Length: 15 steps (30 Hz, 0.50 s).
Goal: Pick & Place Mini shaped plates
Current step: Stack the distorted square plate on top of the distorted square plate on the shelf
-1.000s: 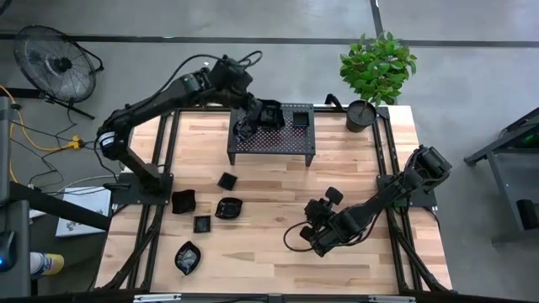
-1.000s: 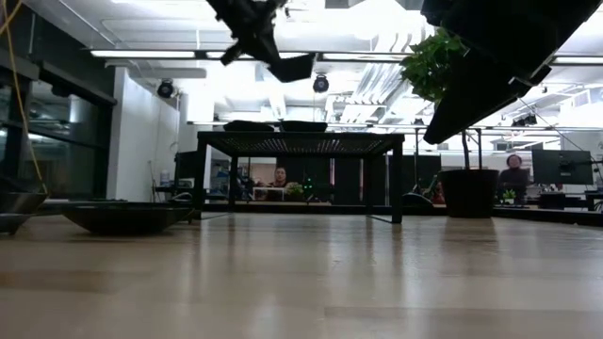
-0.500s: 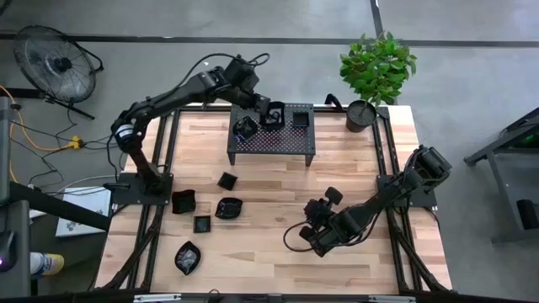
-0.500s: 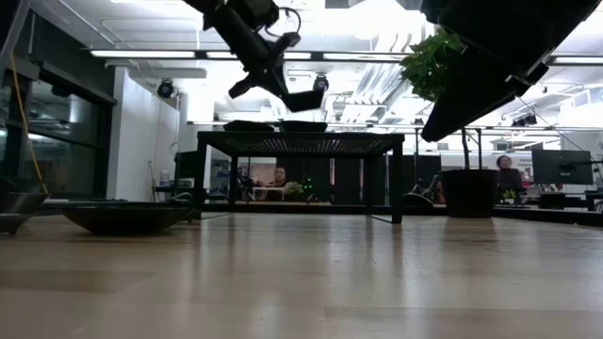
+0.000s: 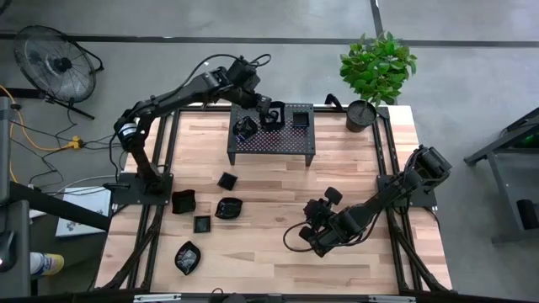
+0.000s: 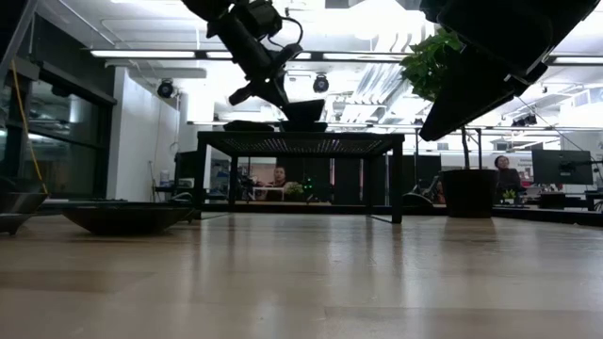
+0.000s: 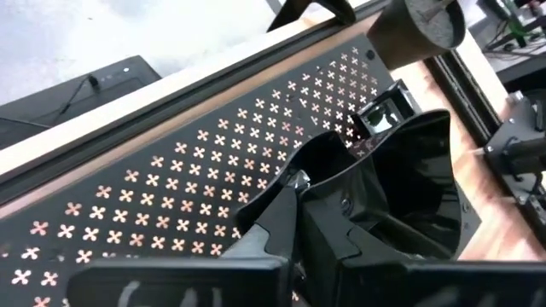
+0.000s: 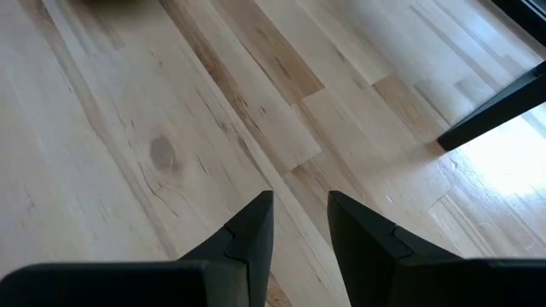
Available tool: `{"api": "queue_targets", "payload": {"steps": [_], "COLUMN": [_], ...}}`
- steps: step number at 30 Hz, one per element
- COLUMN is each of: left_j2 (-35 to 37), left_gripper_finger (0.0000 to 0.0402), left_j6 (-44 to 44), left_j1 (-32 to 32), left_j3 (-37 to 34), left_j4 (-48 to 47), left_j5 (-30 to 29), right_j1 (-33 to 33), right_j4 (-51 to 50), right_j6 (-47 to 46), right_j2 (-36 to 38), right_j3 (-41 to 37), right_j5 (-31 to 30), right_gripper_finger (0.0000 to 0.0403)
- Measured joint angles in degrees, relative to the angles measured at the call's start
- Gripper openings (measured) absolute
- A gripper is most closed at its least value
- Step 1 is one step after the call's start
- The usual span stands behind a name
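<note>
I have the left gripper (image 5: 268,112) over the black perforated rack (image 5: 274,145) at twelve o'clock on the table, fingers pinched on the rim of a glossy mini plate (image 7: 401,192) lowered onto one of three plates already there. I judge this the placing step; next I'd release and lift clear. The right gripper (image 8: 299,226) waits at five o'clock, fingers slightly parted and empty. Five plates (image 5: 228,207) remain at eight o'clock.

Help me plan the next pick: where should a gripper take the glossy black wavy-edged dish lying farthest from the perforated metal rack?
Probably by its raised rim, straight down from above, one finger inside and one outside: the glossy black wavy-edged dish lies flat, open side up, apart from the other dishes.
</note>
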<state>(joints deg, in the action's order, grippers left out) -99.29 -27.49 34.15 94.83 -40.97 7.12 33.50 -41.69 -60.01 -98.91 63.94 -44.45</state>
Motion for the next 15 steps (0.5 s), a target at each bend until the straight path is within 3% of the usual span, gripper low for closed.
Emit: {"api": "queue_targets", "payload": {"steps": [6,15], "left_j2": [0.0,0.0], "left_gripper_finger": [0.0024,0.0061], "left_j6": [0.1,0.2], "left_j1": [0.0,-0.1], "left_j3": [0.0,0.0], "left_j4": [-1.4,-0.9], "left_j5": [-2.5,-1.3], "right_j1": [0.0,0.0], "right_j4": [0.0,0.0], "right_j6": [0.0,0.0], "right_j2": [0.0,0.0], "right_j3": [0.0,0.0], "right_j5": [0.2,0.2], "right_gripper_finger": [0.0108,0.0108]}}
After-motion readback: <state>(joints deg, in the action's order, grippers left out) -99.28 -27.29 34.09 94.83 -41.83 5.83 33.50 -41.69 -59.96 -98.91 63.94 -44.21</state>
